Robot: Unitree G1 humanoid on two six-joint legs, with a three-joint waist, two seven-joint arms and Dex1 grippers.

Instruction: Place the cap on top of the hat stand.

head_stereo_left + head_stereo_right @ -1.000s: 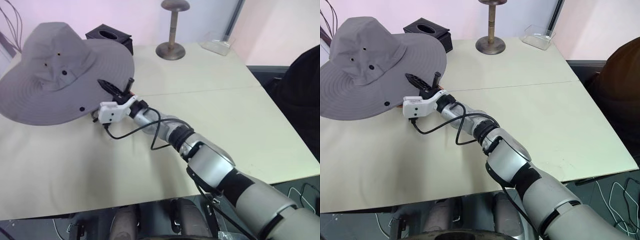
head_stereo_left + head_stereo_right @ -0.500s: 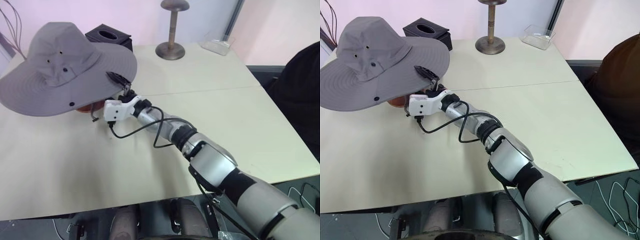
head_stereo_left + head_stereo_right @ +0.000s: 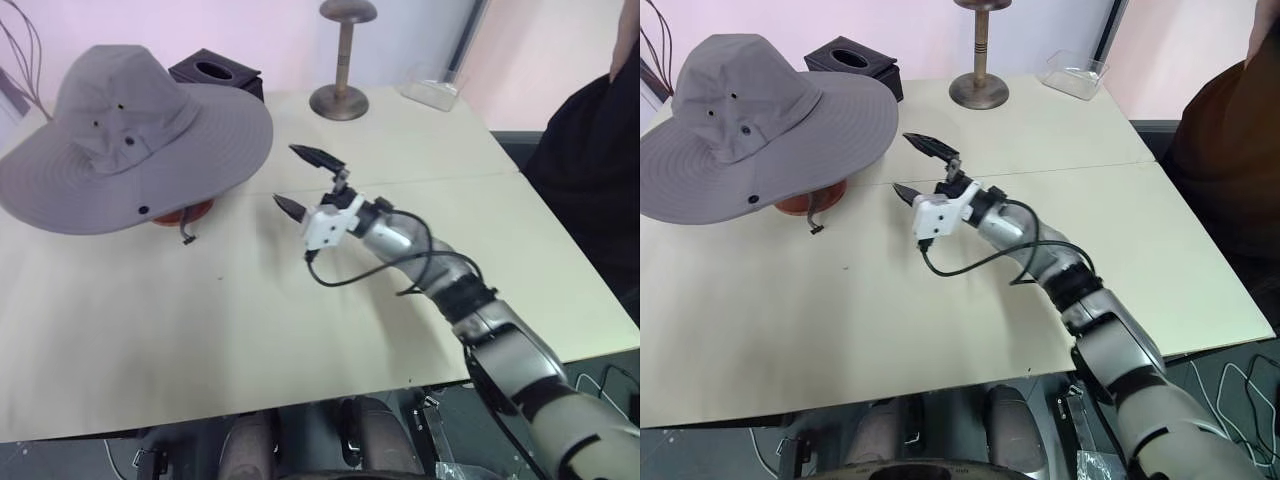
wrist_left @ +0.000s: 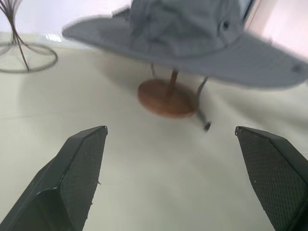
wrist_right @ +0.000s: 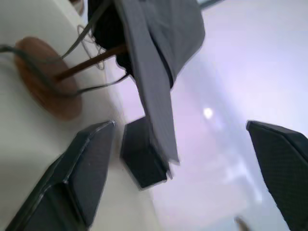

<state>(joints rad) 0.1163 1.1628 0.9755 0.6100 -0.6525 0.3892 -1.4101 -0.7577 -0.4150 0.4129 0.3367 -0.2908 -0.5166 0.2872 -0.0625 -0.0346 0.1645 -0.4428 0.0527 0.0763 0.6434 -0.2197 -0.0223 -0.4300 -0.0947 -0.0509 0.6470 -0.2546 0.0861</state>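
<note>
The grey wide-brimmed cap rests on top of the hat stand, whose reddish-brown round base shows under the brim. The left wrist view shows the thin rod rising from the base into the cap, with the chin cord hanging beside it. My right gripper hovers open over the table, a hand's width right of the brim and holding nothing. My left gripper is open too, facing the stand from a short way off.
A shorter stand with a domed top, a black box and a clear plastic container stand along the table's far edge. A thin wire stand is beyond the cap. A person in dark clothing is at the right.
My right gripper let go of the cap's brim, opened wide and drew back to the right. The cap stayed on the stand and sits more level.
</note>
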